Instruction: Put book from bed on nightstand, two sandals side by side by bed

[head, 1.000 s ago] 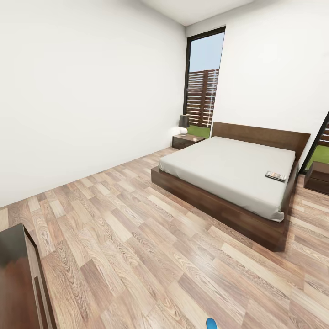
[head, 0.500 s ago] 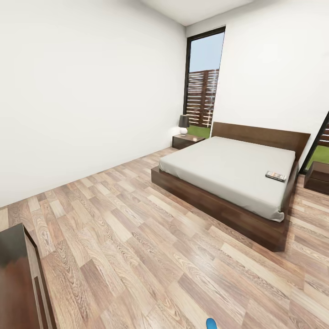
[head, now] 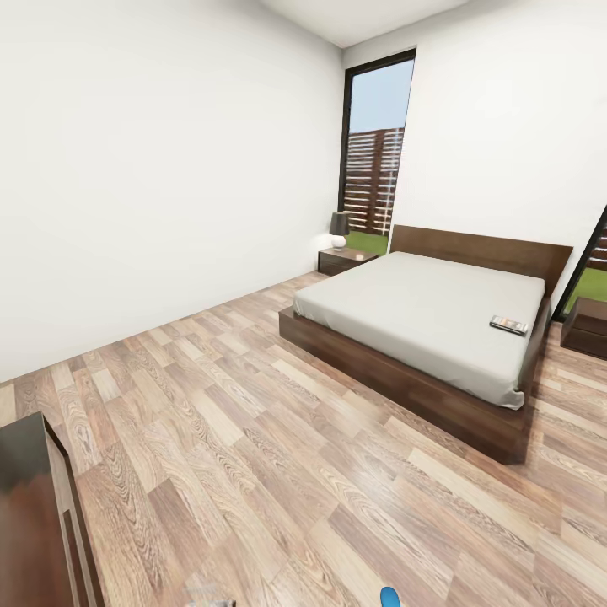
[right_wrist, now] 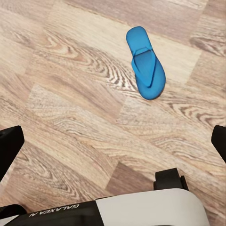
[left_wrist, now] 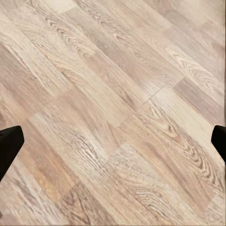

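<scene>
No scene change was seen; book (head: 508, 324) was left on bed (head: 421, 312), both grippers spread, nothing held.

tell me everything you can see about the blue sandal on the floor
The sandal is a bright blue flat flip-flop with a thin blue Y-shaped toe strap, plastic or rubber by its look. It lies sole-down on the wood-plank floor, strap up, apart from everything else and untouched by either gripper. In the head view a sliver of blue shows at the bottom edge, well short of the bed; whether that is this sandal cannot be told.
</scene>
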`<state>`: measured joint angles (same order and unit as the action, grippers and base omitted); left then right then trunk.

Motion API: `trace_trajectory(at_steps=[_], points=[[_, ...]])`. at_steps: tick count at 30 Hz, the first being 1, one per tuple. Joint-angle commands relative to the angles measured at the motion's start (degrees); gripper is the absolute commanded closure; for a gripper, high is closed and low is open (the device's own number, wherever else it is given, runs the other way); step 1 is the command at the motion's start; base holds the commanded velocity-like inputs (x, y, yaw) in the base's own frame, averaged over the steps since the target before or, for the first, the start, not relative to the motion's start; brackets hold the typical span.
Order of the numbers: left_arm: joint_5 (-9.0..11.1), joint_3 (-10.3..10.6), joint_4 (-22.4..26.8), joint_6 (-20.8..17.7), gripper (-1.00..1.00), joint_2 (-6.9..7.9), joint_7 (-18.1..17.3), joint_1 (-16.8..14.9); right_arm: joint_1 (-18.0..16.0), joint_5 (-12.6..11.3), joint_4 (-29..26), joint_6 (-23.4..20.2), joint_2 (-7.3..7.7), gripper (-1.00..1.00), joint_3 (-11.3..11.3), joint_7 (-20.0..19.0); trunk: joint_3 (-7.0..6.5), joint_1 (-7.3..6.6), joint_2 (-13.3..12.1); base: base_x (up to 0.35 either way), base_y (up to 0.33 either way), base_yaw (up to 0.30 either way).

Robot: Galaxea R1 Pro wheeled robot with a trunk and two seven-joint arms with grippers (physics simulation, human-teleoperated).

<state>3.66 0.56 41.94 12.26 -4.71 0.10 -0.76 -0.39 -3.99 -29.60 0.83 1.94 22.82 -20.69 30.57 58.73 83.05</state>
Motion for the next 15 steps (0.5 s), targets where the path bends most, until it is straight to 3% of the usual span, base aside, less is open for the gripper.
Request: trace_trajectory(at_steps=[1,4,7,10,12,15], points=[[0.4,0.1,3.3,-2.3,-1.00,-0.01,0.0,0.0,0.0,-0.4,0.1,0.0,-0.01,-1.00,0.2,-0.4,0.06,0.00,0.0,0.000,0.000,0.000],[0.4,0.1,10.5,-10.5,-1.00,-0.02,0.0,-0.1,0.0,-0.4,0.1,0.0,-0.01,-1.00,0.2,-0.4,0.06,0.00,0.0,0.000,0.000,0.000],[0.5,0.1,22.3,-23.4,-1.00,-0.03,-0.1,-0.8,0.0,-0.4,0.1,0.0,-0.01,-1.00,0.2,-0.4,0.06,0.00,0.0,0.000,0.000,0.000],[0.8,0.1,29.7,-28.6,-1.00,-0.03,-0.1,-1.2,0.0,-0.4,0.1,0.0,-0.01,-1.00,0.2,-0.4,0.06,0.00,0.0,0.000,0.000,0.000],[2.5,0.1,35.9,-32.5,-1.00,-0.03,0.0,-1.4,0.0,-0.4,0.1,0.0,-0.01,-1.00,0.2,-0.4,0.06,0.00,0.0,0.000,0.000,0.000],[5.4,0.1,40.8,-36.3,-1.00,-0.03,0.0,-1.5,0.0,-0.4,0.1,0.0,-0.01,-1.00,0.2,-0.4,0.06,0.00,0.0,0.000,0.000,0.000]])
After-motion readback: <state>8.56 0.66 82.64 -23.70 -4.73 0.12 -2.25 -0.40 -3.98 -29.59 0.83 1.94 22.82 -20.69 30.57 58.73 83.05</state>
